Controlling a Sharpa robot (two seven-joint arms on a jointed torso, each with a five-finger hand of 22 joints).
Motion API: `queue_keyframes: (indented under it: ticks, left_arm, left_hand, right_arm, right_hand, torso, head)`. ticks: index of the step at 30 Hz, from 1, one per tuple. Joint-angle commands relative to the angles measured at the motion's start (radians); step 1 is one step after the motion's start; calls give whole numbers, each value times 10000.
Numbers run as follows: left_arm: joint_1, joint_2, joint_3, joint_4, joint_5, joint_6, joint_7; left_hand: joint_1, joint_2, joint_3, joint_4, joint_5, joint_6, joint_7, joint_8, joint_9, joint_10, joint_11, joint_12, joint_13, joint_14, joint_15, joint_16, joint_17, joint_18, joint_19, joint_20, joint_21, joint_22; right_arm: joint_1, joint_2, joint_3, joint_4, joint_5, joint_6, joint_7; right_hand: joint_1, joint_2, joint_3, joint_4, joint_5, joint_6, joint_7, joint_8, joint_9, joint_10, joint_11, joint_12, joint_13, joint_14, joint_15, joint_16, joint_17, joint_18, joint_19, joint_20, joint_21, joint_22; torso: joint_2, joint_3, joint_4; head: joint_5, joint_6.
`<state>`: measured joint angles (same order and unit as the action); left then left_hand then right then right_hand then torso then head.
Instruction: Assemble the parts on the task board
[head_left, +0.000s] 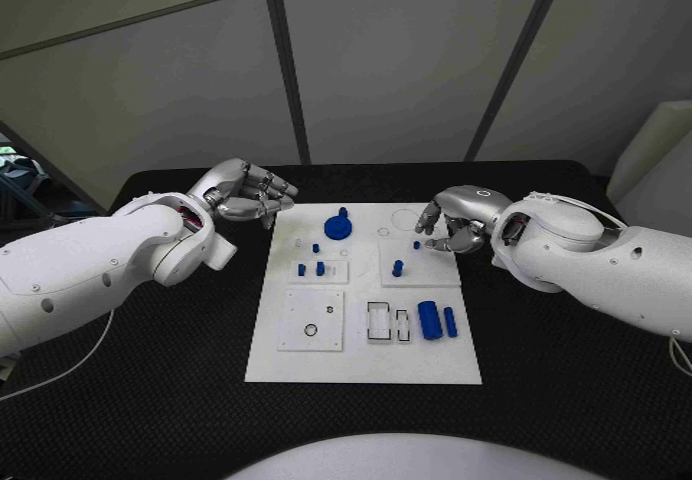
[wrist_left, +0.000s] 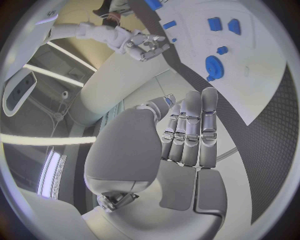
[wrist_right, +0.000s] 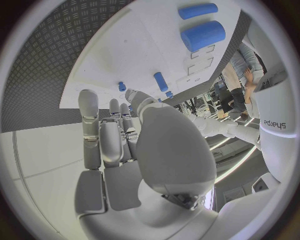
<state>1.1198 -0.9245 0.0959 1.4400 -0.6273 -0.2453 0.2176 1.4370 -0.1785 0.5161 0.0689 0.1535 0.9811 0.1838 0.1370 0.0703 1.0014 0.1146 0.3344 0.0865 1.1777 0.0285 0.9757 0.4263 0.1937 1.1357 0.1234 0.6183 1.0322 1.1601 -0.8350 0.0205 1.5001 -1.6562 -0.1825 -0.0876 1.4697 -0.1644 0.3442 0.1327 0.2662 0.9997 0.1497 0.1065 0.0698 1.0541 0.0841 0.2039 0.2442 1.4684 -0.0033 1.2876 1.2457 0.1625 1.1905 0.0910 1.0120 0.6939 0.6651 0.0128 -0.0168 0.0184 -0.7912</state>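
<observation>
The white task board (head_left: 361, 355) lies in the middle of the table. A blue gear (head_left: 338, 226) sits near its far edge, and two small blue pegs (head_left: 310, 268) and a taller blue peg (head_left: 398, 267) stand mid-board. Two blue cylinders (head_left: 438, 321) lie at its right. My left hand (head_left: 245, 193) hovers at the board's far left corner, fingers loosely bent, holding nothing I can see. My right hand (head_left: 450, 222) hovers over the far right of the board, just above a tiny blue peg (head_left: 417, 244). In the wrist views each hand's fingers (wrist_left: 187, 135) (wrist_right: 112, 135) stand side by side, empty.
Two rectangular slots (head_left: 389, 321) and a raised white plate with a round hole (head_left: 312, 328) lie on the board's near half. Black table (head_left: 144, 400) surrounds the board on all sides. The gear (wrist_left: 212, 65) and the cylinders (wrist_right: 203, 34) also show in the wrist views.
</observation>
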Motion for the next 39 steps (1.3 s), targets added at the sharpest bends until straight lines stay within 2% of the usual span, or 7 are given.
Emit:
queue_keyframes:
  ticks: [1, 6, 16, 23, 36, 39]
  left_arm:
    - [8, -16, 9, 90, 2701, -197, 1586]
    - [6, -14, 8, 133, 3070, -204, 1828]
    - [5, -6, 8, 126, 3446, -205, 1893]
    - [5, -2, 8, 129, 3523, -189, 1885]
    - [6, 3, 8, 121, 3548, -242, 1774]
    - [6, 1, 8, 117, 3549, -271, 1755]
  left_hand:
    - [-3, 86, 37, -60, -18, -44, 27, -16, -21, 24, 16, 65, 7, -53, -12, -78, -58, -107, -67, 6, -92, -23]
    - [10, 105, 45, -90, -13, -110, 46, -45, -35, -35, 30, 80, -5, -54, -5, -108, -101, -107, -82, 8, -114, -31]
    - [71, 161, 92, -152, -2, -169, 88, -65, -41, -90, 53, 114, -16, -46, 3, -131, -149, -106, -86, 8, -123, -31]
    - [77, 173, 101, -162, -3, -163, 101, -57, -38, -99, 60, 122, -18, -46, 6, -135, -159, -107, -88, 9, -123, -29]
    - [102, 195, 126, -202, -6, -143, 128, -33, -30, -117, 77, 154, -22, -35, 14, -140, -186, -109, -87, 11, -118, -20]
    - [102, 195, 126, -202, -6, -143, 128, -33, -30, -117, 77, 154, -22, -35, 14, -140, -186, -109, -87, 11, -118, -20]
  right_arm:
    - [-24, 87, 0, -21, -1081, 79, -427]
    - [-67, 220, -7, -113, -1238, 55, -483]
    - [-114, 495, -10, -292, -1296, 260, -404]
    - [-186, 640, -12, -444, -1301, 543, -364]
    - [-292, 835, -12, -774, -1302, 665, -447]
    - [-317, 855, -12, -807, -1304, 654, -442]
  right_hand:
    - [-27, -120, 100, -50, -67, 36, 91, -88, -12, 26, 91, -102, -146, 478, 92, 80, 46, -97, -5, 99, 83, 70]
    - [-26, -118, 192, -116, -41, -12, 170, -194, -17, 36, 150, -209, -350, 484, 134, 172, 121, -109, 6, 136, 177, 178]
    - [31, -45, 337, -205, 61, 64, 190, -221, 1, 142, 159, -244, -505, 503, 141, 298, 233, -124, 52, 154, 316, 345]
    - [44, 11, 500, -318, 109, 253, 178, -207, 28, 374, 130, -258, -678, 510, 109, 377, 273, -166, 159, 165, 579, 671]
    - [-22, 89, 663, -416, 176, 453, 164, -202, 46, 629, 96, -296, -862, 494, 87, 376, 203, -199, 216, 152, 819, 960]
    - [-36, 134, 712, -459, 183, 577, 126, -167, 64, 769, 58, -280, -902, 492, 62, 392, 200, -206, 224, 141, 887, 1042]
  torso:
    - [9, 0, -2]
    - [13, 9, -2]
    - [8, 7, 6]
    - [3, 1, 1]
    - [4, -4, 3]
    - [11, 6, -2]
  head:
    - [-12, -1]
    - [0, 6]
    - [0, -24]
    - [-2, -29]
    - [8, -28]
    - [23, -30]
